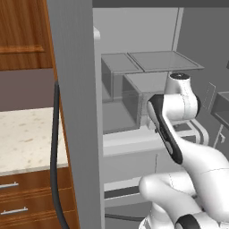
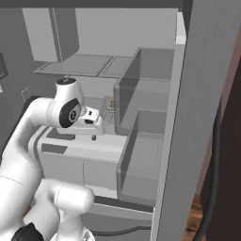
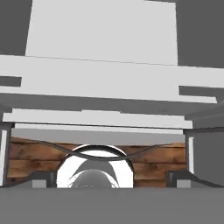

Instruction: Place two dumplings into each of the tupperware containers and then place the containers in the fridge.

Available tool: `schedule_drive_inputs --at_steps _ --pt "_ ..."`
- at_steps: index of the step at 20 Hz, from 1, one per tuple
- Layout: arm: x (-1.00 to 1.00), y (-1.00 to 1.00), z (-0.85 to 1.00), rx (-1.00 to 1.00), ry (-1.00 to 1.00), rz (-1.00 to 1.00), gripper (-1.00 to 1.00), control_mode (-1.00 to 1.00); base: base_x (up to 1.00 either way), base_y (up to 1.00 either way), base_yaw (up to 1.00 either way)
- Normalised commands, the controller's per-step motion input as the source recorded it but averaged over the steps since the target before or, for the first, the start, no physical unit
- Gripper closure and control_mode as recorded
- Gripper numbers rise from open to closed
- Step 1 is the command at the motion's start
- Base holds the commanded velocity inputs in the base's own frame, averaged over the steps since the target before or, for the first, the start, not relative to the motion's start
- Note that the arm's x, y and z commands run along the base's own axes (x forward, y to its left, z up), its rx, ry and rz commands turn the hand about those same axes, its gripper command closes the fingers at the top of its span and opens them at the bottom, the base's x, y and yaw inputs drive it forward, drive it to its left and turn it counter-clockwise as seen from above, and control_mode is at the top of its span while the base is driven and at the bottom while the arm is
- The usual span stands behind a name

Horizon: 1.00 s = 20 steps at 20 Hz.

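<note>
You have the arm reaching into the open fridge, with its wrist in the middle of the frame, below the glass shelves and above the white drawer fronts. The fingers are released: the hand view has them far apart at the bottom corners with nothing between them. My read is that a container has been set down and the hand is free, but check that. Just beyond the hand, left of centre in the right base view, sits a small pale speck. It may be a container with dumplings, though it is too small to tell. The main risk is the way out. The arm is hemmed in, so lifting as you pull back could knock the wrist against the shelves above. Swinging sideways could catch the clear bins or the thick door at the right of that frame. A low forward move could nudge whatever lies by the hand. The left base view hides that spot behind the arm but shows the kitchen counter at left. The hand view looks down past the drawer fronts to the wooden floor, so you can judge clearance below but not above.
</note>
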Motion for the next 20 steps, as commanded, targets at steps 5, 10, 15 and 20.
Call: schedule_drive_inputs --at_steps 5,10,15,20 --pt "-0.55 -0.08 0.0 0.03 -0.12 -0.26 -1.0 -1.0 0.0 0.0 0.0" --pt "-0.64 -0.12 0.06 0.08 -0.08 -0.05 -1.0 -1.0 0.0 0.0 0.0" --pt "-0.27 0.11 0.24 0.0 0.0 0.05 -1.0 -1.0 0.0 0.0 0.0" --pt "-0.15 0.25 0.35 0.0 0.0 0.03 -1.0 -1.0 0.0 0.0 0.0"
